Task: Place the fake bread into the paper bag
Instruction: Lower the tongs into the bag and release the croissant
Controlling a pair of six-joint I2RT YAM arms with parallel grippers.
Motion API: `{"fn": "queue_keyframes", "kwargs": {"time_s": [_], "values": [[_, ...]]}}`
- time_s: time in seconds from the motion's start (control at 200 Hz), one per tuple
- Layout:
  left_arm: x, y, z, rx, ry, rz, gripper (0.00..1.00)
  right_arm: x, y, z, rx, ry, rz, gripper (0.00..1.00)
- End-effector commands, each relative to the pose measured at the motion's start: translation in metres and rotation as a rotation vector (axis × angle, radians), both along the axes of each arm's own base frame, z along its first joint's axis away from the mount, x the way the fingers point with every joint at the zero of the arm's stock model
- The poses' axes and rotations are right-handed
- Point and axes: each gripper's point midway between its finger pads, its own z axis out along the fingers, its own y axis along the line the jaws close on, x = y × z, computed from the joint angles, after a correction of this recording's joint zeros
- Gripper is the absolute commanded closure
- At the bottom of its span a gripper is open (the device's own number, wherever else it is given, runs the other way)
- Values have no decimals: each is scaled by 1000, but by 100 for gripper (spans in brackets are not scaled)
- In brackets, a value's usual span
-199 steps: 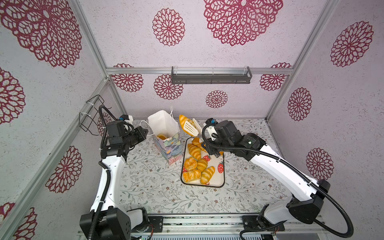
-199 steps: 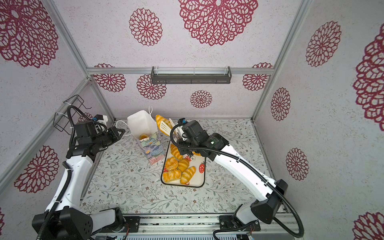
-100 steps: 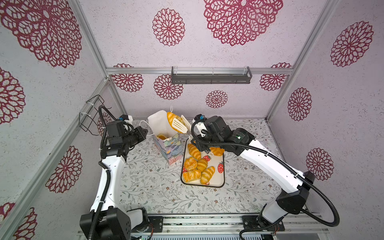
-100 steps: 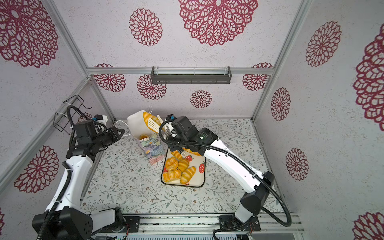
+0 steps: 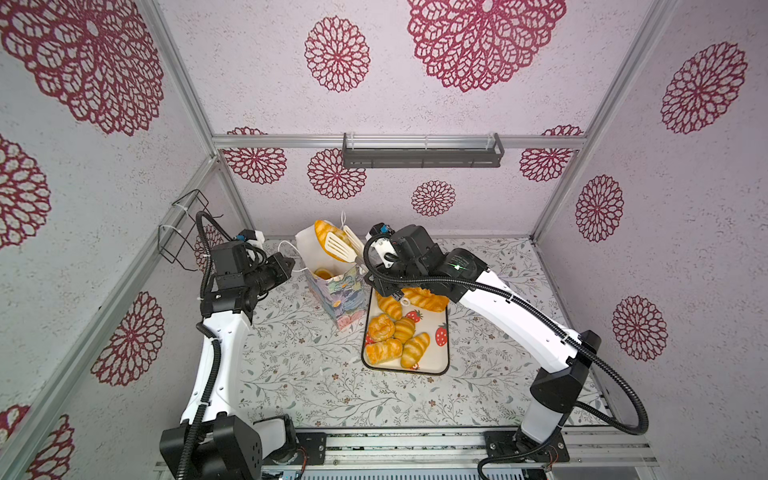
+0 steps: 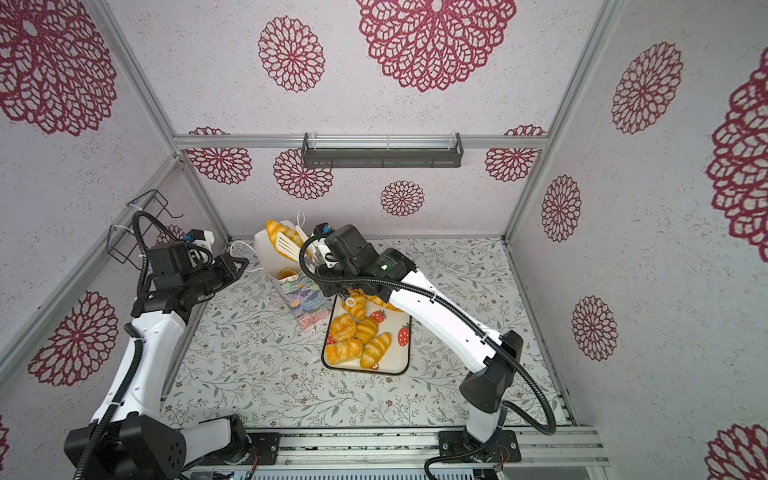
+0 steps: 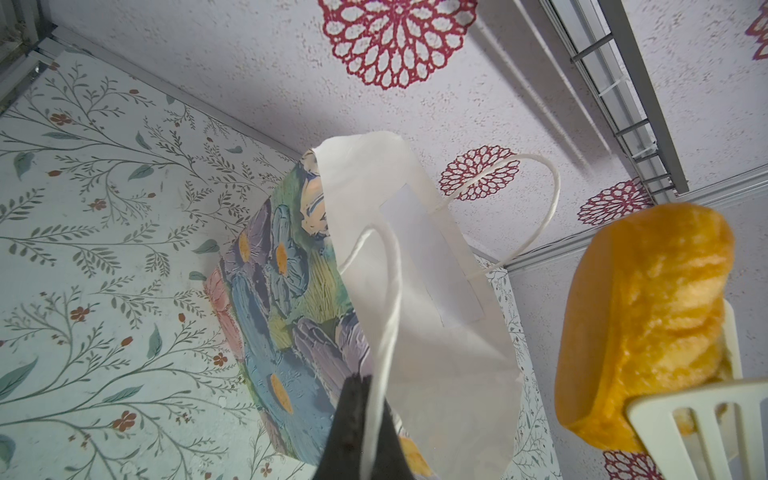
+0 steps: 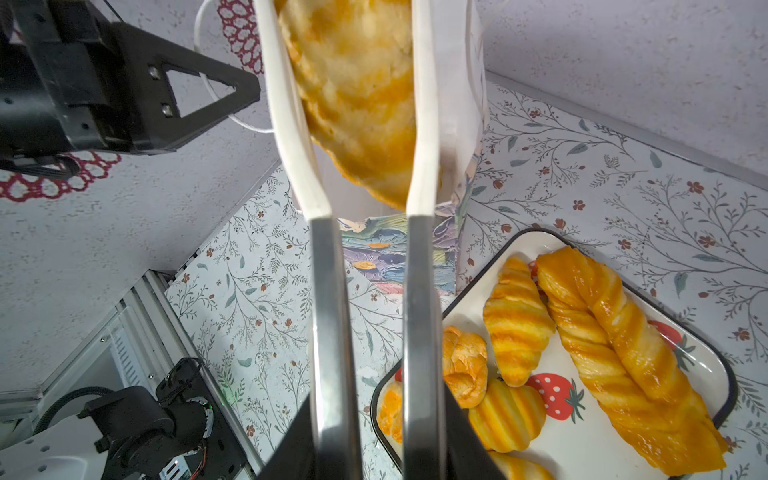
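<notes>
held bread (image 5: 323, 232): pinched between the blades of the tongs (image 5: 338, 248), out past the right gripper (image 8: 376, 436), hanging over the mouth of the paper bag (image 5: 338, 296). It's not in yet, so we read this as the drop step. The right gripper is clamped on the tong handles. Our guess is the tongs give reach, so the gripper itself need not go near the bag rim.

The left gripper (image 7: 365, 407) is closed on one cord handle (image 7: 388, 299), on the side of the bag away from the right gripper. Our read: this holds the bag standing on the worktop (image 5: 291, 365) with its mouth open. The second cord loops free.

Bag contents: one orange piece (image 5: 323, 273) shows at the bottom; the walls hide the rest.

The tray (image 5: 447, 349) sits below the right gripper, just beside the bag on the side away from the left gripper. We count six pieces on it, including the braided loaf (image 5: 424, 300). We'd say most of the job is left.
</notes>
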Motion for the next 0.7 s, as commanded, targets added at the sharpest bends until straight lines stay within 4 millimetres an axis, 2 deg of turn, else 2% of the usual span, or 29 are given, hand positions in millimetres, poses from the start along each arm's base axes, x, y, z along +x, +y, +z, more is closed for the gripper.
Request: {"fn": "queue_keyframes", "kwargs": {"time_s": [0.0,0.32,0.696], "values": [[-3,2,5,2,-21,9,100,2,9,37,86,-79,22,65],[-4,2,6,4,-25,9,100,9,23,24,75,-55,33,59],[-4,3,6,2,-25,13,100,10,25,21,68,-48,35,48]]}}
